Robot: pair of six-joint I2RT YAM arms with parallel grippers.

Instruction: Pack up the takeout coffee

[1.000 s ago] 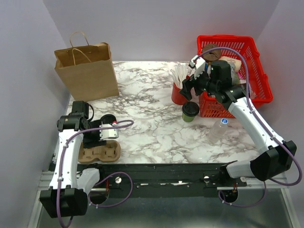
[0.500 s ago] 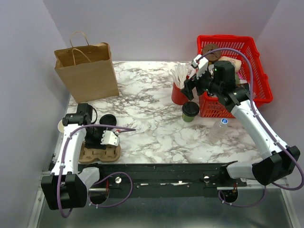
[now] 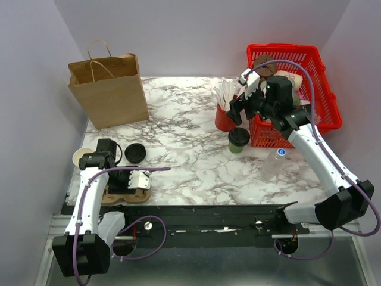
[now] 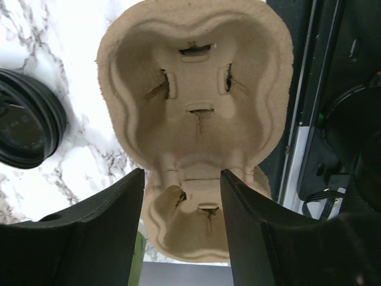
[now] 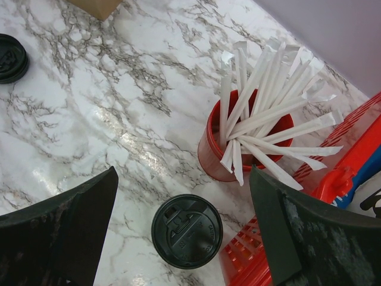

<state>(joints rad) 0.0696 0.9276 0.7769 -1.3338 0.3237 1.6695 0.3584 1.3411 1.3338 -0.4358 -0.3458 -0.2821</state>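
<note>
Olive-green takeout coffee [image 3: 239, 138] sits on the surface, right side, touching red basket [image 3: 286, 47]. I see right tool [image 5: 183, 179] released, wide above it. Left tool [image 4: 181, 179] straddles pulp carrier [image 4: 196, 89]; grip unclear.

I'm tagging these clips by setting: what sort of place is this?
Likely a mock café takeout counter: lidded coffee cup, pulp cup carrier, brown paper bag.
</note>
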